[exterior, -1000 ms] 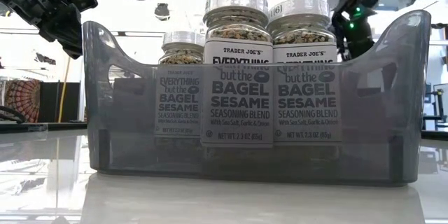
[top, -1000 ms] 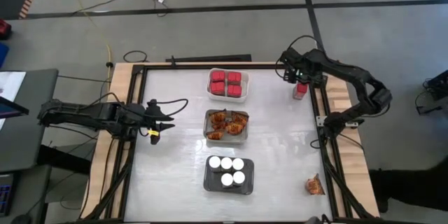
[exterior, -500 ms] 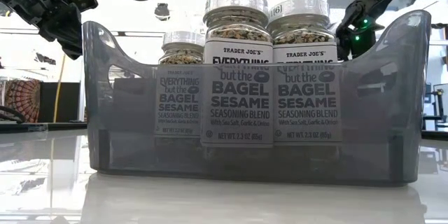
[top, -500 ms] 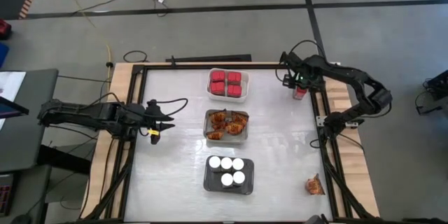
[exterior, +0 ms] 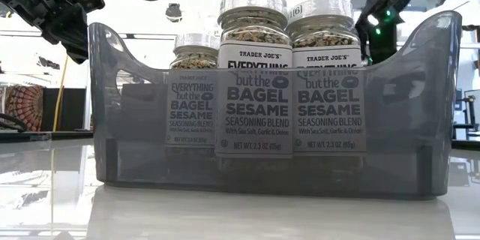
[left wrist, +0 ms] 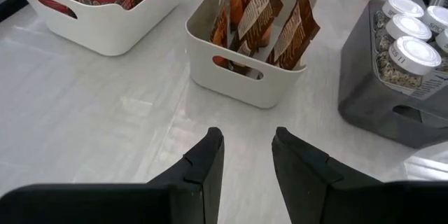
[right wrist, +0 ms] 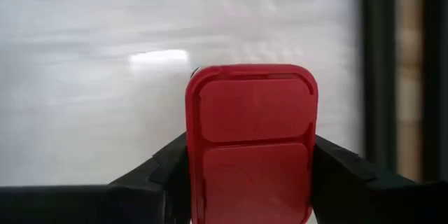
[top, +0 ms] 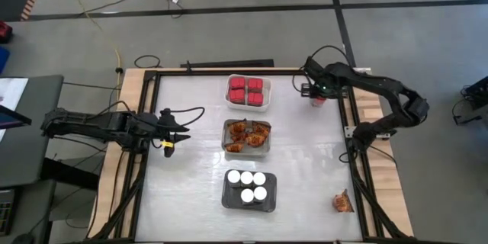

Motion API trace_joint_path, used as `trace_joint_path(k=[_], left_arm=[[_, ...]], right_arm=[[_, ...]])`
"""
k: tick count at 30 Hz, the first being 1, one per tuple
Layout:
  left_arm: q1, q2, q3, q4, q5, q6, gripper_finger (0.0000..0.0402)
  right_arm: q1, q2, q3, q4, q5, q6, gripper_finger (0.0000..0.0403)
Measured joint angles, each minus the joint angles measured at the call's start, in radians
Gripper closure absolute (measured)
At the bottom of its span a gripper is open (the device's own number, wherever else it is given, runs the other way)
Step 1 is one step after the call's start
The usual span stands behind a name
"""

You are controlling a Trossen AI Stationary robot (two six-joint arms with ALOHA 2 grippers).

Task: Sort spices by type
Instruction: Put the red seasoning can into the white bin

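Your counter (top: 191, 191) is a pale glossy sheet in a wooden frame, standing on a grey floor crossed by dark lines and loose cables. Take the middle tray of orange-brown packets (top: 246, 136) as your landmark. Behind it sits the white tray of red spice tins (top: 248, 91); in front of it, the dark grey tray of white-lidded bagel seasoning jars (top: 248, 186). Far behind and right of it, your right gripper (top: 317, 96) is clamped on a red tin (right wrist: 250, 143). Whether that tin touches the surface is unclear. Your left gripper (left wrist: 247, 155) waits to the landmark's left, fingers apart. A stray packet (top: 342, 202) lies front-right, near the frame.
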Motion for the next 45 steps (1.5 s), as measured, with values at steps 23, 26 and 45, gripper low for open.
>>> trace_joint_path(k=[23,26,45], left_arm=[[0.0,0.0,0.0,-0.025,0.0,-0.007,0.0288],[0.0,0.0,0.0,-0.025,0.0,-0.007,0.0288],[0.0,0.0,0.0,-0.03,0.025,-0.015,0.0288]], right_arm=[[0.352,0.266,0.729,-0.172,0.001,0.122,0.017],[0.373,0.347,0.822,-0.196,0.0,0.097,0.017],[0.368,0.512,0.898,-0.204,-0.028,0.125,0.017]])
